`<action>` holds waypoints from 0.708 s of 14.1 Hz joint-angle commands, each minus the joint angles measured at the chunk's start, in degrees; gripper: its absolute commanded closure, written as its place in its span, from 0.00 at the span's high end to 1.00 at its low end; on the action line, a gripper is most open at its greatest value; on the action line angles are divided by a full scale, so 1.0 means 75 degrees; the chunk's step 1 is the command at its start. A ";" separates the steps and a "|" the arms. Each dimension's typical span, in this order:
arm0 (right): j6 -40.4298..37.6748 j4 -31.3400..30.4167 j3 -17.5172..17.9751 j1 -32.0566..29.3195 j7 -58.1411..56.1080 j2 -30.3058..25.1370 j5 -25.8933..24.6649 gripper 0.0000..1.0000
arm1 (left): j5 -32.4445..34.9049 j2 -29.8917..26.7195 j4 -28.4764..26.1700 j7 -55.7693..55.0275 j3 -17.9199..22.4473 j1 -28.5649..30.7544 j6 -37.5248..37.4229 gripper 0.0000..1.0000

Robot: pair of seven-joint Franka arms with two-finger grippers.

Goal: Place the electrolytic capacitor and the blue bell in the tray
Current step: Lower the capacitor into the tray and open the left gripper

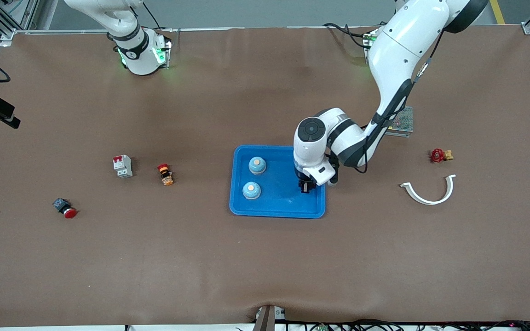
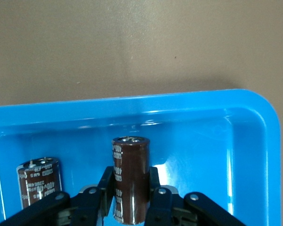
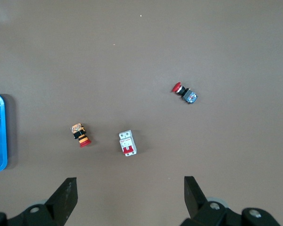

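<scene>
The bright-blue tray [image 1: 278, 209] lies mid-table. Two blue bells [image 1: 257, 165] [image 1: 251, 190] sit in it at the right arm's end. My left gripper [image 1: 307, 187] is inside the tray at the left arm's end, shut on an upright brown electrolytic capacitor [image 2: 130, 157]. In the left wrist view the black fingers [image 2: 105, 186] press both its sides. I cannot tell whether it touches the floor. Another brown capacitor [image 2: 39, 181] stands in the tray [image 2: 254, 155] beside it, hidden by the arm from the front. My right gripper [image 3: 130, 188] waits open, high over the right arm's end.
Toward the right arm's end lie a white circuit breaker [image 1: 123, 166], an orange-and-red push button [image 1: 165, 174] and a red-capped button [image 1: 65, 208]. Toward the left arm's end are a metal mesh box [image 1: 400, 122], a red valve [image 1: 440, 155] and a white curved piece [image 1: 428, 192].
</scene>
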 commanded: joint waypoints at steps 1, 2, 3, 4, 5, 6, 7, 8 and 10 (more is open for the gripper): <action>-0.0073 0.0151 0.0096 -0.0125 -0.0041 0.0070 -0.0005 1.00 | 0.0193 0.0266 0.0402 -0.0256 0.0170 -0.0240 -0.0097 0.00; -0.0073 0.0151 0.0096 -0.0125 -0.0041 0.0070 -0.0005 1.00 | 0.0193 0.0314 0.0450 -0.0291 0.0217 -0.0263 -0.0097 0.00; -0.0073 0.0151 0.0096 -0.0125 -0.0041 0.0070 -0.0005 1.00 | 0.0193 0.0314 0.0462 -0.0291 0.0229 -0.0322 -0.0097 0.00; -0.0085 0.0151 0.0096 -0.0137 -0.0041 0.0070 -0.0005 1.00 | 0.0193 0.0314 0.0462 -0.0303 0.0229 -0.0322 -0.0097 0.00; -0.0085 0.0151 0.0096 -0.0137 -0.0041 0.0070 -0.0005 1.00 | 0.0181 0.0314 0.0473 -0.0303 0.0229 -0.0322 -0.0097 0.00; -0.0097 0.0151 0.0096 -0.0137 -0.0052 0.0070 -0.0005 1.00 | 0.0181 0.0314 0.0473 -0.0303 0.0229 -0.0357 -0.0097 0.00; -0.0085 0.0151 0.0096 -0.0137 -0.0052 0.0070 -0.0005 1.00 | 0.0181 0.0314 0.0473 -0.0303 0.0229 -0.0369 -0.0097 0.00; -0.0085 0.0151 0.0096 -0.0137 -0.0052 0.0070 -0.0017 1.00 | 0.0181 0.0314 0.0473 -0.0303 0.0229 -0.0369 -0.0097 0.00; -0.0073 0.0151 0.0096 -0.0137 -0.0052 0.0070 -0.0017 1.00 | 0.0181 0.0337 0.0473 -0.0314 0.0229 -0.0369 -0.0097 0.00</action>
